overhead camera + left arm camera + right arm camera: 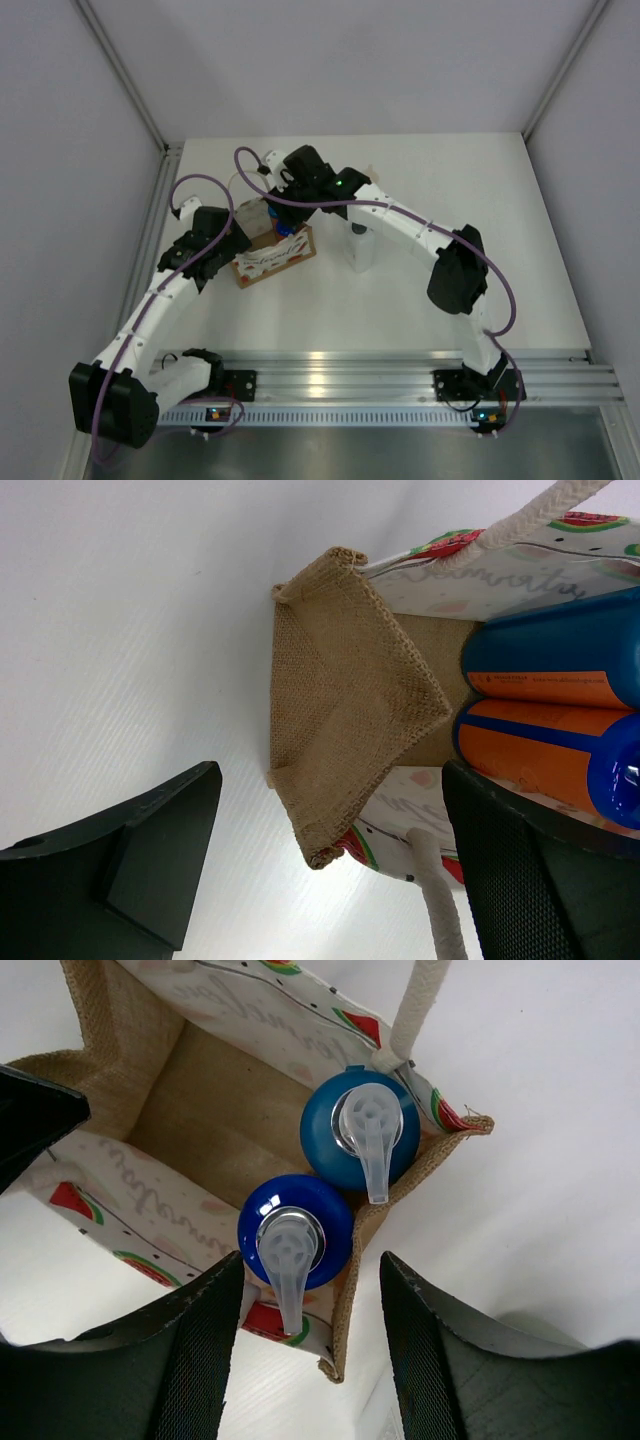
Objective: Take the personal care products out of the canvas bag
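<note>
Overhead, on the white walled table [420,290], left fingers [130,870] gape at the canvas bag [272,262]; right fingers' [190,1360] grip unclear.

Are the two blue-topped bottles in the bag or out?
In: seen from above, the dark-blue top and the teal top sit between the bag's walls.

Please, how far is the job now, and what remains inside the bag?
Done: the white bottle stands on the table, outside the canvas bag. In hand: the fingers of the right gripper flank the nearer blue-topped bottle; whether they grip it is unclear. Left: that bottle and the second blue-topped bottle are both in the bag.
</note>
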### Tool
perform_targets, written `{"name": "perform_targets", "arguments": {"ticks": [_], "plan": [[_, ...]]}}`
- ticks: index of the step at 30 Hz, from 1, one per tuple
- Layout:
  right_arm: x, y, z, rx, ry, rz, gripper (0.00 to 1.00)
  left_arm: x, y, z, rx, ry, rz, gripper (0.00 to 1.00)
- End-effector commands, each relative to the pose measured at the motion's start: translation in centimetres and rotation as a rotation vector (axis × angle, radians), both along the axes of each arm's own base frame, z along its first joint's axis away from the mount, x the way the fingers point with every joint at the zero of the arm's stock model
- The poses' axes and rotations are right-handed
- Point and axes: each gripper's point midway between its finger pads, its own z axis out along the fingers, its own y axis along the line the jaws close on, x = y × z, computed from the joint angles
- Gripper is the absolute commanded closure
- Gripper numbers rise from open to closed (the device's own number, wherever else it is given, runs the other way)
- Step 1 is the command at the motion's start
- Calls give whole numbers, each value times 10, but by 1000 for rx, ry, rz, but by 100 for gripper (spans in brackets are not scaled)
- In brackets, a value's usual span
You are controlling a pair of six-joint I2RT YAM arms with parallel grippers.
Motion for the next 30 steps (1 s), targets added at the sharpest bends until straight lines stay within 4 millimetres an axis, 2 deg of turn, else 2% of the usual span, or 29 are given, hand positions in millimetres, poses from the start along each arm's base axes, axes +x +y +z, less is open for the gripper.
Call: {"name": "perform_targets", "arguments": {"ticks": [1,6,12,16,18,22,24,30], "plan": [[-7,8,-1,-23,-9,37,45,9,-4,5,-18,-46,-13,4],[-12,16,-8,-45,-24,67,46,6,-4,5,-24,-51,-16,2],[-13,23,-1,-52,-67,68,46,3,-4,4,-20,-51,-22,2],[-5,16,11,-92,-152,-5,42,4,-5,5,-25,-49,-30,2],[-5,16,23,-79,-179,-17,42,4,-6,4,-25,-47,-32,2],[-20,25,37,-16,-147,49,41,4,-7,3,-26,-43,-36,2],[-23,25,34,-12,-126,57,40,4,-7,4,-27,-44,-38,2],[-30,20,4,-74,-55,63,42,3,-6,6,-22,-51,-40,2]]}}
